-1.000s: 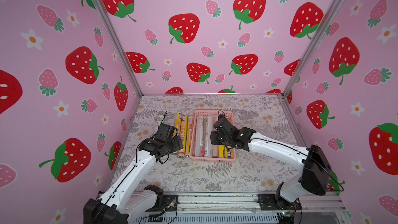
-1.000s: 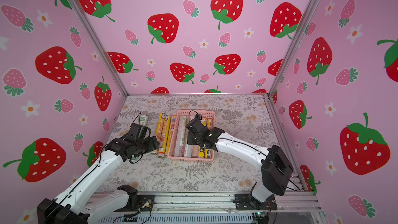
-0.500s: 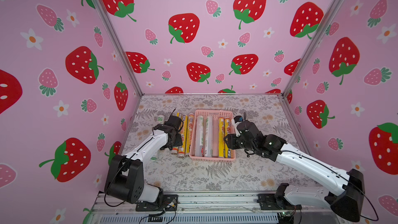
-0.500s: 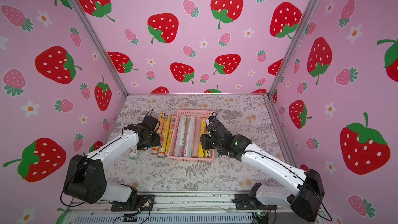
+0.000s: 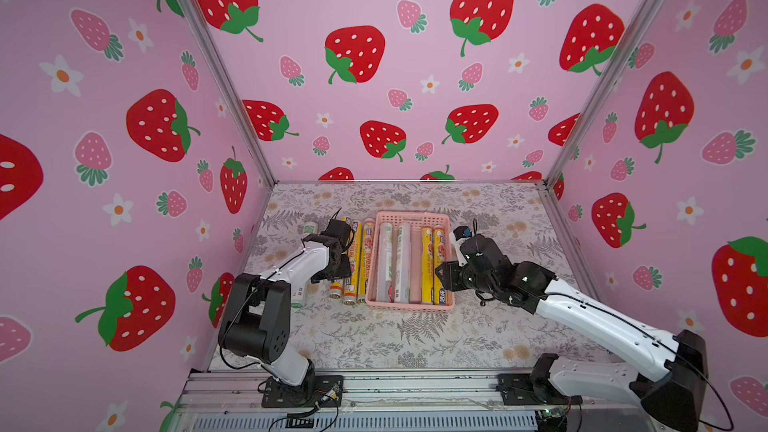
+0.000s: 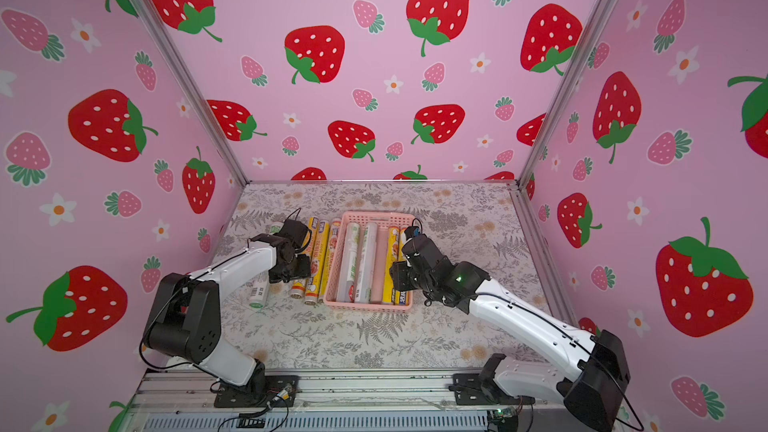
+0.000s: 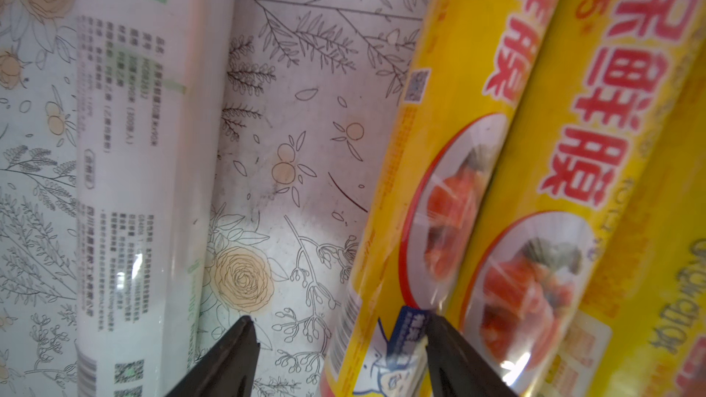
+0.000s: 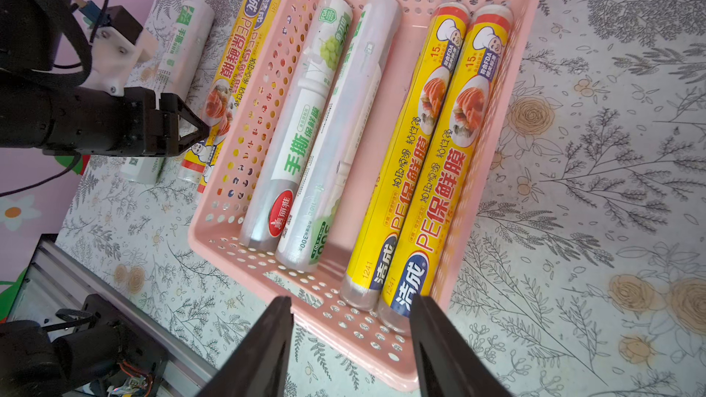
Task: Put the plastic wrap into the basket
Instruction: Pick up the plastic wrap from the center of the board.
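At 9 o'clock on the flowery surface [image 5: 415,338], a smooth white roll of plastic wrap [image 7: 130,147] with green print lies flat by itself. A bare strip of surface runs next to it.

The left gripper [image 7: 342,320] is low over that strip with its two black fingers apart. One finger is over bare surface. The other pokes in beside the first yellow roll [image 7: 439,147], so that roll's end sits between them, not yet squeezed.

Three shiny yellow rolls [image 5: 360,259] lie side by side, just beside the basket's 9 o'clock wall. The pink plastic basket [image 5: 411,307] is a long box with small round holes in its walls, and it sits in the middle. Inside it lie two white-silver rolls [image 8: 305,139] and a yellow pair [image 8: 439,147] with food pictures. A bare pink strip runs between them.

The right gripper [image 8: 349,299] hangs over the basket's 5 o'clock corner, fingers apart, holding nothing. At 3 o'clock the surface is wide and bare.
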Controlling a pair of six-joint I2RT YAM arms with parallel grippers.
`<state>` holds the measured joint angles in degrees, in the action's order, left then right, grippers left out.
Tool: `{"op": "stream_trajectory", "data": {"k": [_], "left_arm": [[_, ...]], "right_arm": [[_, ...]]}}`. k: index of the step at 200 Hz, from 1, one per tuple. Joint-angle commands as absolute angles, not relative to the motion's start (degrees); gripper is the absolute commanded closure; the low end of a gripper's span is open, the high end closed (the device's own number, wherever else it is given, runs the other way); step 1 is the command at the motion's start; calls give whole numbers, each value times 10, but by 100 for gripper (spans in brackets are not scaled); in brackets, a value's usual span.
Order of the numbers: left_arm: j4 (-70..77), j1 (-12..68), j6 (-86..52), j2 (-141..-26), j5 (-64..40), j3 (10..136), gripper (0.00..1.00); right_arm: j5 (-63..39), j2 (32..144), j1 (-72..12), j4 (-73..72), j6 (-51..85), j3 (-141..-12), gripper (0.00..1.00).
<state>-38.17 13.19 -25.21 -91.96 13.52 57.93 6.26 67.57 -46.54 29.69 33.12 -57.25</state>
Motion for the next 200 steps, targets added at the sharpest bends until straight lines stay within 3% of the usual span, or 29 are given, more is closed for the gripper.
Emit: {"op": "stream_trajectory", "data": {"k": [1, 85, 159, 200], "left_arm": [[-371, 124, -243, -929, 146, 585, 25], [-326, 121, -247, -969, 124, 572, 27], [-310, 121, -256, -969, 105, 557, 52], [-320, 121, -258, -945, 105, 552, 54]], "right_arm": [[59, 683, -463, 301, 328, -574, 46], [56, 721, -463, 299, 324, -599, 46], [65, 718, -463, 307, 319, -607, 47], [68, 704, -464, 309, 317, -606, 47]]}}
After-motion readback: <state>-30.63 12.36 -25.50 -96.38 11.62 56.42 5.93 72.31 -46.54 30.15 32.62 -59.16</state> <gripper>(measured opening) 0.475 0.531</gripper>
